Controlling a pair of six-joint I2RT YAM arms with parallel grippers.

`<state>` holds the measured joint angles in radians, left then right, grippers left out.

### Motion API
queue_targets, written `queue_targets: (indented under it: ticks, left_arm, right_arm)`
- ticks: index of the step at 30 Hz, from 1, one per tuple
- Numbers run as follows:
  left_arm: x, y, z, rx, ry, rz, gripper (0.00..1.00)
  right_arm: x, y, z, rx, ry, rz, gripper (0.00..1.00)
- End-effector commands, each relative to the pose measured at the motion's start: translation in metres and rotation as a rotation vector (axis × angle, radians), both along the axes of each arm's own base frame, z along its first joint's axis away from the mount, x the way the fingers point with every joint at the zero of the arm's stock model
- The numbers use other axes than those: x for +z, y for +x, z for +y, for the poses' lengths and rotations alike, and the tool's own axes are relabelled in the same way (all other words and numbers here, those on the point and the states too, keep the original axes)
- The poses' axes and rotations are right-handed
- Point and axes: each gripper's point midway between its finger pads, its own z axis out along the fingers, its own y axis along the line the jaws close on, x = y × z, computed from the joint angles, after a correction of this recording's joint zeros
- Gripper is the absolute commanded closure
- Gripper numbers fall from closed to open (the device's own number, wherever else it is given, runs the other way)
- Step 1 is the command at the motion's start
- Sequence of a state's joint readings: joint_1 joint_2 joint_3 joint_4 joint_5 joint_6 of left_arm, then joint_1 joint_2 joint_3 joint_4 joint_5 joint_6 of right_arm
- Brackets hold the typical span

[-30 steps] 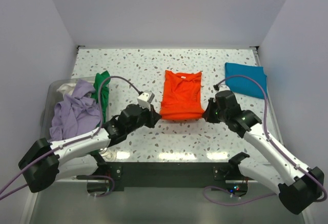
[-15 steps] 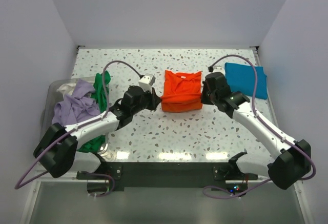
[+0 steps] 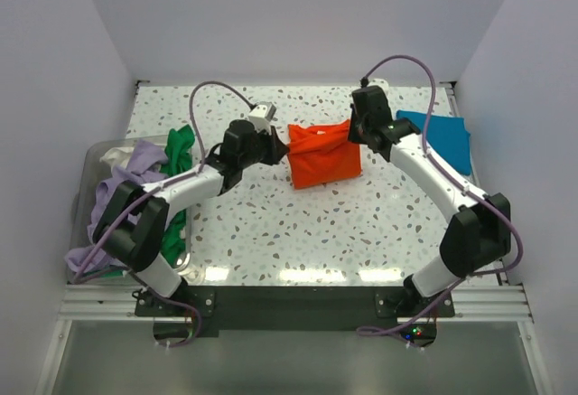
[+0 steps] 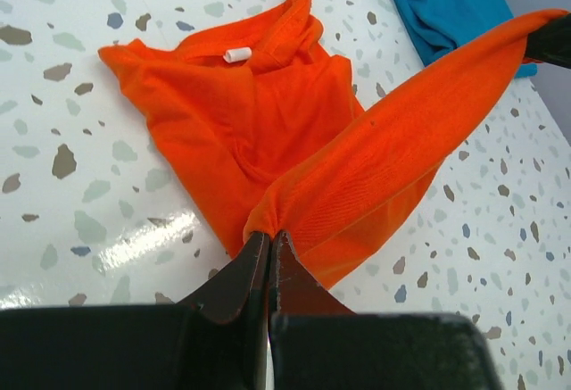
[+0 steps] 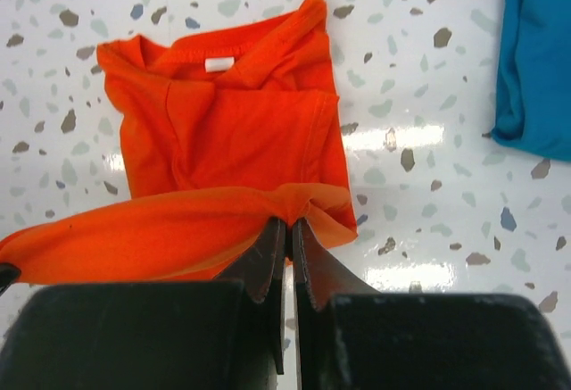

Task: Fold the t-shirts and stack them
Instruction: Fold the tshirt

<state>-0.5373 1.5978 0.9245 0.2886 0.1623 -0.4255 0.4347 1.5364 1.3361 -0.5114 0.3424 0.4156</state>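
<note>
Mid-table, left claw (image 4: 269, 234) and right claw (image 5: 288, 222) pinch orange t-shirt (image 3: 323, 155) — taut.

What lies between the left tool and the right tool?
The orange t-shirt: its lifted edge stretches from the left tool to the right tool, clearest in both wrist views.

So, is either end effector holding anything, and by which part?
Both hold the orange t-shirt: the left end effector and the right end effector each pinch one end of its near edge, stretched between them.

Orange tee (image 3: 323, 155), lower hem aloft, half-folded
</note>
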Motion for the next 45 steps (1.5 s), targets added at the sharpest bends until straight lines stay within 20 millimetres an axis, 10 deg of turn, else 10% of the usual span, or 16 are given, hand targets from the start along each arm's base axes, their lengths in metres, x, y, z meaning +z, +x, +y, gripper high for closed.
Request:
queue_targets:
  ticks: [1, 18, 35, 37, 40, 45]
  left_arm:
    - [0.025, 0.032, 0.001, -0.006, -0.041, -0.078, 1.0]
    - [-0.026, 0.139, 0.006, -0.037, -0.053, 0.012, 1.0]
    - [-0.039, 0.198, 0.0, -0.036, -0.093, -0.034, 0.91]
    - [-0.032, 0.205, -0.001, -0.03, -0.117, -0.076, 0.55]
    - [-0.012, 0.214, 0.002, -0.004, -0.146, -0.137, 0.18]
    - [0.011, 0.199, 0.01, 0.019, -0.149, -0.184, 0.09]
  right_arm:
    - [0.026, 0.035, -0.012, -0.037, -0.017, -0.081, 1.0]
    - [-0.022, 0.14, -0.012, -0.05, -0.026, 0.006, 1.0]
    - [-0.051, 0.171, -0.018, -0.076, 0.007, 0.044, 1.0]
    - [-0.051, 0.176, -0.022, -0.078, 0.02, 0.038, 0.86]
    - [-0.042, 0.183, -0.022, -0.063, 0.048, 0.023, 0.33]
    - [-0.028, 0.171, -0.014, -0.001, 0.109, -0.014, 0.12]
